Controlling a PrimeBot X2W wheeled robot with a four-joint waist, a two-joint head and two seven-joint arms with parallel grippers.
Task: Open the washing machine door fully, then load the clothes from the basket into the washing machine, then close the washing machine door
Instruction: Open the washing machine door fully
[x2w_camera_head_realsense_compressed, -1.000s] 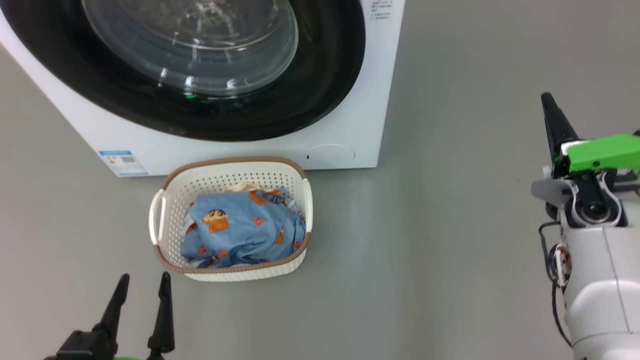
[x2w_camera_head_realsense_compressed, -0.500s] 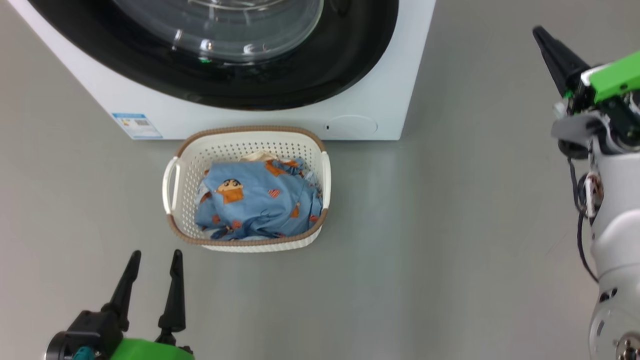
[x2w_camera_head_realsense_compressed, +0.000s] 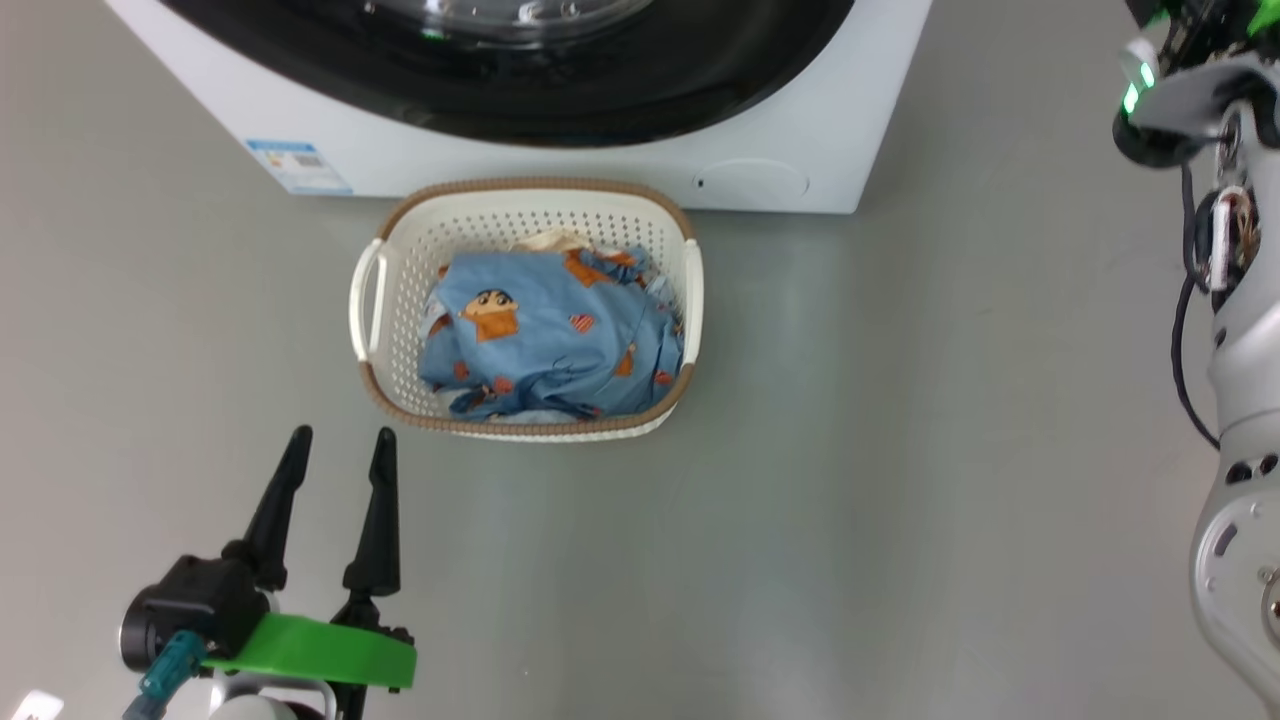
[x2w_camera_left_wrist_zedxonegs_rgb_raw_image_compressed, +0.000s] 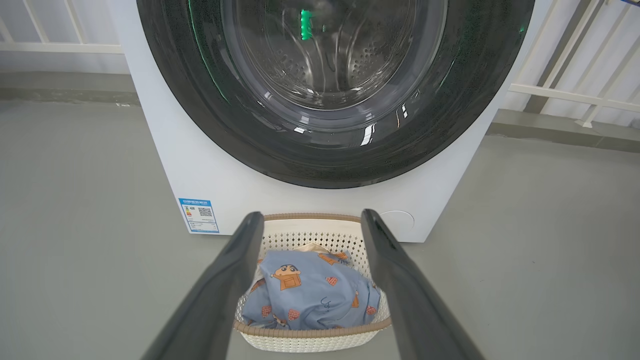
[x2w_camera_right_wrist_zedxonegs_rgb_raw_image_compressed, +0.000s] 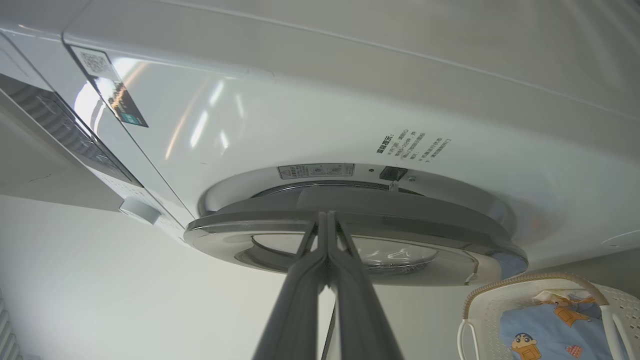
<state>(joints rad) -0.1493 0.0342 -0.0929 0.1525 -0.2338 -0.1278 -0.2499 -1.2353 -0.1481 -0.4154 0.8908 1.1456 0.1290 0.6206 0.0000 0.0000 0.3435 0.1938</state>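
Observation:
The washing machine stands at the top of the head view, and its door with the glossy black rim stands ajar. The cream basket sits on the floor just before it, holding the light blue cartoon-print clothes. My left gripper hangs open and empty, below and left of the basket. In the left wrist view its fingers frame the basket, the clothes and the door. My right gripper is shut and empty, its tips at the door's rim edge; contact is unclear.
Grey floor spreads right of the basket. My right arm runs along the right edge. A blue label sticker and a round flap sit low on the machine. White railing stands behind it.
The head camera has shifted, so machine and basket sit higher and further right in the picture. My right gripper has gone up past the top edge, toward the machine. The left gripper keeps its place.

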